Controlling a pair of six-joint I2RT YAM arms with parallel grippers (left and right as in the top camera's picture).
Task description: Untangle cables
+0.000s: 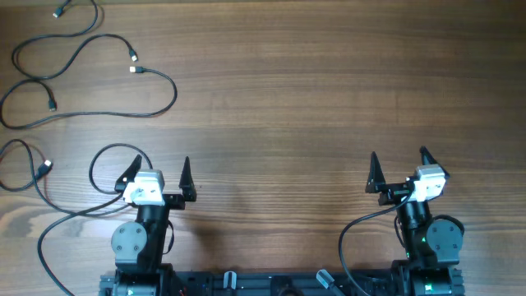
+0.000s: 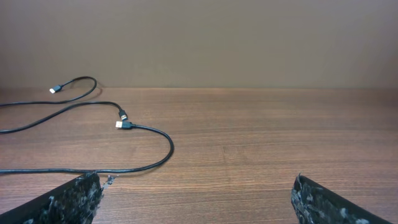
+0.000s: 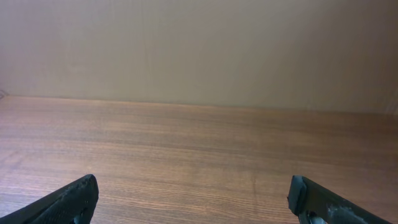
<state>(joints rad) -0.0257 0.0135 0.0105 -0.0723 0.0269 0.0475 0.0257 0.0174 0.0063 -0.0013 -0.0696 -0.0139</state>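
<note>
We see the cables (image 1: 175, 96) lying as loose, wavy black strands on the wooden table (image 1: 312, 74), all ahead of the left gripper (image 1: 161, 162) and off to its left. Two plug ends, one silver-tipped (image 2: 119, 125), lie close together ahead-left of that gripper, and another small plug (image 2: 53, 90) lies farther out still. The left gripper's fingers stand spread wide and empty. The right gripper (image 1: 398, 153), well to the right of the left gripper, is equally wide open over plain wood.
</note>
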